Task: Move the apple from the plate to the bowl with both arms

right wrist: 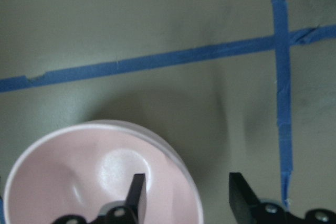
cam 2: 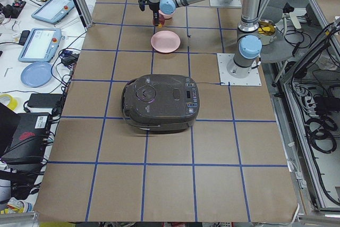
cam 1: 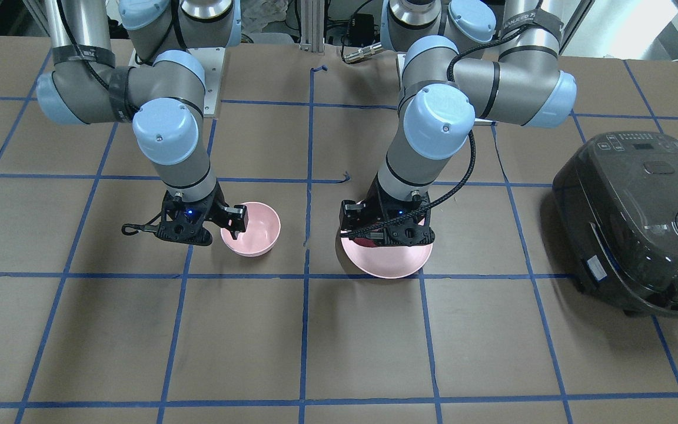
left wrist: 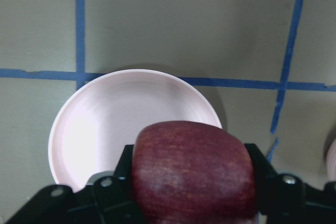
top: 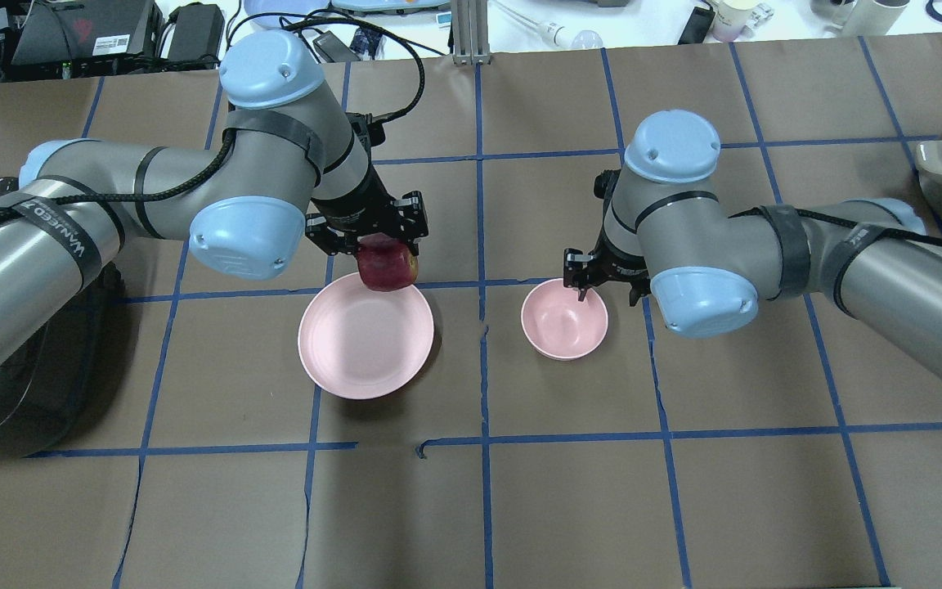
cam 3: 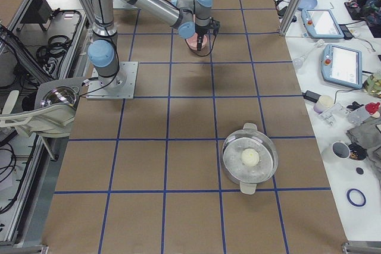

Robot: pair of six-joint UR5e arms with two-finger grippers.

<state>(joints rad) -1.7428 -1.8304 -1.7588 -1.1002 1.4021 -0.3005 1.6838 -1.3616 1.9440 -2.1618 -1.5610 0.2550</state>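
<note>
1. The apple point(top: 388, 263) sits between the two fingers of the left gripper point(left wrist: 191, 184). One finger point(left wrist: 125, 167) presses on each side of it, so I read the fingers as clamped on the fruit.
2. The apple's dark red skin with pale streaks fills the gap between the fingers in the left wrist view.
3. The plate point(top: 356, 348) lies below those fingers. The apple is lifted off its surface and nothing else rests on the pink face that I can see.
4. The bowl point(top: 565, 325) stands on the table beside the plate, apart from it, with a blue tape line running between them.
5. The right gripper point(right wrist: 186, 198) hangs low at the bowl's rim with its fingers spread apart and nothing held between them.
6. In the right wrist view one finger point(right wrist: 137, 190) reaches inside the bowl and the other is outside over the brown paper, so the rim passes between them. I cannot tell whether either finger touches the bowl.
7. Well away from the left fingers, on the side away from the bowl, a dark rice cooker point(cam 1: 639, 224) stands with its lid down.
8. Well beyond the right fingers, a metal pot point(cam 3: 250, 159) holds a pale round object.
9. All of it rests on the table point(top: 684, 507), which is covered in brown paper with a blue tape grid.
</note>
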